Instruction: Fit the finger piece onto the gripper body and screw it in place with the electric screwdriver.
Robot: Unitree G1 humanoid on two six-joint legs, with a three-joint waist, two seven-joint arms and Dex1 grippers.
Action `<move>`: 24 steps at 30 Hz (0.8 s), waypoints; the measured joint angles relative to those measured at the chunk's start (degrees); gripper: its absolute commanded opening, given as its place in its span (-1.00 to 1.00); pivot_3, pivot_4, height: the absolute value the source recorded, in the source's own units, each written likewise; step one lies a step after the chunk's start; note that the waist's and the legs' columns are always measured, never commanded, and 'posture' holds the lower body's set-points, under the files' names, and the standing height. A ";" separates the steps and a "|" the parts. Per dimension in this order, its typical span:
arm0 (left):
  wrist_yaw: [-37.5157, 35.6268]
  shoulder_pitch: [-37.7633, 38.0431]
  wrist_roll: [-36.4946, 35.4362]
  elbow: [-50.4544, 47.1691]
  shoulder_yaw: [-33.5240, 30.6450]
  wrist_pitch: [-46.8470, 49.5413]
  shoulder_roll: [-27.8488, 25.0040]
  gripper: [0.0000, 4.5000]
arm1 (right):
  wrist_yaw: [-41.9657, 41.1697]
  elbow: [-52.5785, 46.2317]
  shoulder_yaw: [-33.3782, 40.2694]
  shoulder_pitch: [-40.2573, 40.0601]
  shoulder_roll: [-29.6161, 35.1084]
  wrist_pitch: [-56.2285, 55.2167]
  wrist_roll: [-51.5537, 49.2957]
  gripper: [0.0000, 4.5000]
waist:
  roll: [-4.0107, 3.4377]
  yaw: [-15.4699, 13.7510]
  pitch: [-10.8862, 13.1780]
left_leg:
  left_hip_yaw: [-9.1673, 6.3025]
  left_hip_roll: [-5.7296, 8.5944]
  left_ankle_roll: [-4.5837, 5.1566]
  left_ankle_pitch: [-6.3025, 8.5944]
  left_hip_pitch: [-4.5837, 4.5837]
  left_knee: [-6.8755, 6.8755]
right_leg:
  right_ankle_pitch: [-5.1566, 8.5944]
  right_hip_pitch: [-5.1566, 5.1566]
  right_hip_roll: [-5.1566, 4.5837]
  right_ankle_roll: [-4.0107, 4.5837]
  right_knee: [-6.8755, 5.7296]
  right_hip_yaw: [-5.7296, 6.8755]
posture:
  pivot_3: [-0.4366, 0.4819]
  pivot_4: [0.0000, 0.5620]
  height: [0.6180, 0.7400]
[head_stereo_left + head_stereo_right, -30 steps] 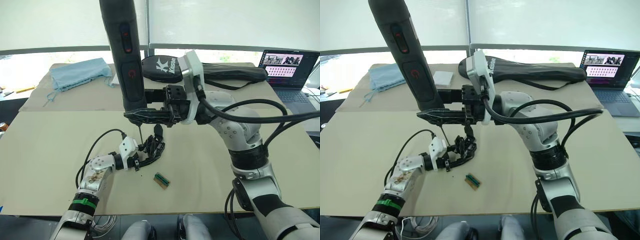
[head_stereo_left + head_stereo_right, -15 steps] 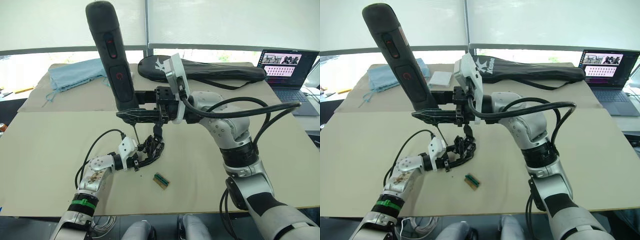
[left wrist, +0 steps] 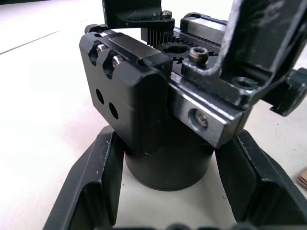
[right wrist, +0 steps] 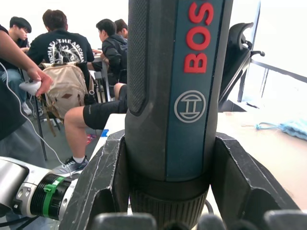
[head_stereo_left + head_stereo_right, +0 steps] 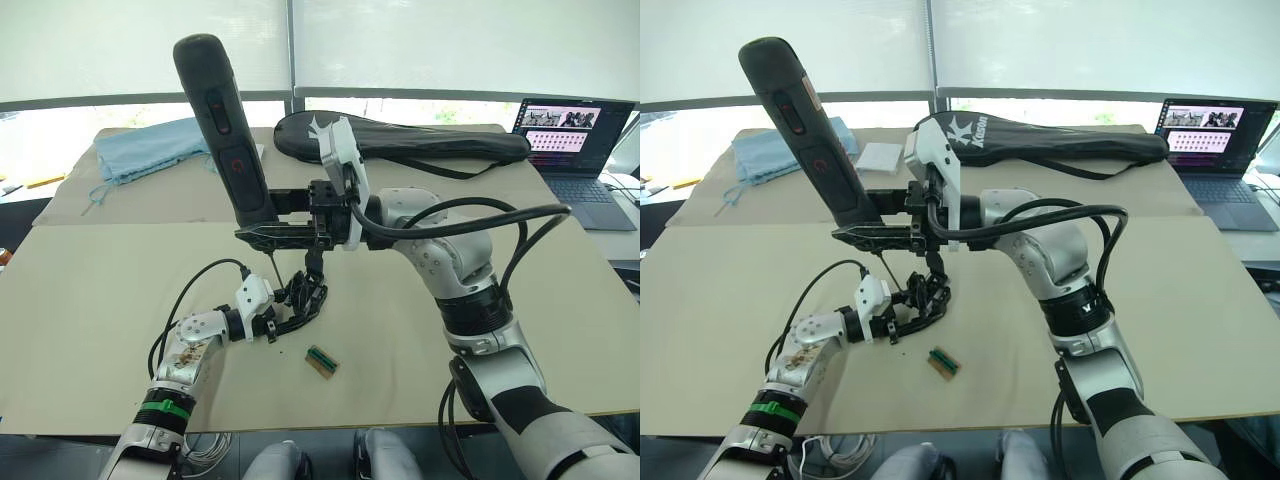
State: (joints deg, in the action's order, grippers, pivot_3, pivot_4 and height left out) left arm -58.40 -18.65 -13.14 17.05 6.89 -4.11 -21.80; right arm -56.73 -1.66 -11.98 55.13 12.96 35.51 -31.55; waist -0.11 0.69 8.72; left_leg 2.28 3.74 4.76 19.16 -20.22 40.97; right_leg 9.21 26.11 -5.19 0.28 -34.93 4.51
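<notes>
The gripper body [image 5: 306,296], a black block on a round base [image 3: 169,164], stands on the table with my left gripper [image 5: 296,314] shut around that base. Two black fingers rise from its top in the left wrist view; I cannot tell which is the finger piece. My right gripper [image 5: 262,236] is shut on the electric screwdriver [image 5: 226,140], which leans up and to the left. Its thin bit [image 5: 273,268] points down just left of the gripper body's top. In the right wrist view the fingers [image 4: 103,184] clamp the screwdriver's barrel [image 4: 172,96].
A small green and tan part [image 5: 321,361] lies on the table in front of the gripper body. At the back are a black racket bag [image 5: 420,140], a blue cloth [image 5: 150,145], a white pad [image 5: 882,155] and a laptop [image 5: 570,135]. People sit beyond the table in the right wrist view.
My right arm has shifted left and the screwdriver has tipped further left, its top now lower. The bit stays over the gripper body. The left arm has not moved.
</notes>
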 measured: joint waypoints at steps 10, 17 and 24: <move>0.26 0.21 -0.07 -0.64 0.00 0.75 -0.12 0.01 | -0.25 0.91 -0.75 -0.31 0.04 0.00 1.38 -0.14 | 0.00 0.06 0.00 | 0.00 0.00 -0.04 -0.02 0.00 0.00 | 0.00 -0.01 0.04 0.00 0.01 0.03 | -0.05 -0.47 1.00; 0.33 0.27 -0.16 -0.72 -0.01 0.82 -0.19 0.01 | -0.50 1.02 -0.95 -0.87 0.05 0.00 2.23 -0.14 | 0.00 0.11 0.00 | 0.00 0.01 -0.08 -0.04 0.01 -0.01 | 0.00 -0.02 0.04 0.00 0.01 0.04 | -0.05 -0.47 1.00; 0.49 0.36 -0.19 -1.04 -0.01 1.26 -0.19 0.01 | -0.64 1.02 -1.15 -1.27 0.04 0.00 3.26 -0.14 | 0.00 0.12 0.00 | 0.00 0.01 -0.10 -0.05 0.01 -0.01 | 0.00 -0.02 0.05 0.00 0.01 0.04 | -0.05 -0.47 1.00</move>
State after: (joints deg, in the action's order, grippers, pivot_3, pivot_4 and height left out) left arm -57.90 -18.29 -13.34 16.01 6.89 -2.85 -21.98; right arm -57.37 -0.64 -13.14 53.87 13.00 35.51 -28.29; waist -0.11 0.80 8.72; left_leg 2.28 3.76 4.66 19.11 -20.22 40.96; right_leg 9.22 26.10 -5.15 0.28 -34.92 4.55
